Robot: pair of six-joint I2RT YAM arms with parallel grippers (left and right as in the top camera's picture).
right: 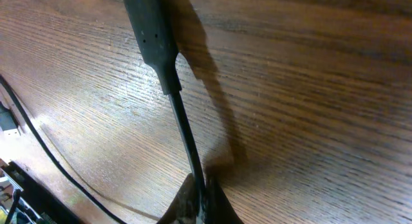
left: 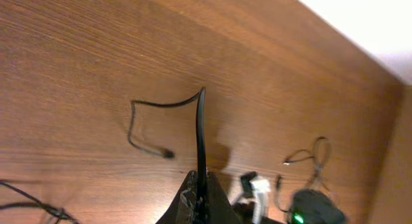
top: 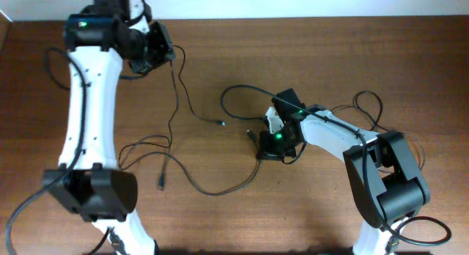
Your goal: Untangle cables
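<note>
Overhead: cables (top: 174,108) sprawl across the table (top: 330,50); left gripper (top: 167,56) back, right gripper (top: 265,146) centre, probably to pull strands apart. Left wrist: jaws pinch one cable (left: 201,134) taut. Right wrist: jaws clamp another below its plug (right: 151,31).

The brown wooden table (top: 220,218) carries thin black cables (top: 146,143) sprawled in loose loops.

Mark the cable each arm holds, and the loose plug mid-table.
left-held cable (left: 200,134), left wrist view, middle of the raised cord.
right-held cable (right: 151,31), right wrist view, plug body.
loose plug (top: 222,123), overhead view, its tip.
</note>
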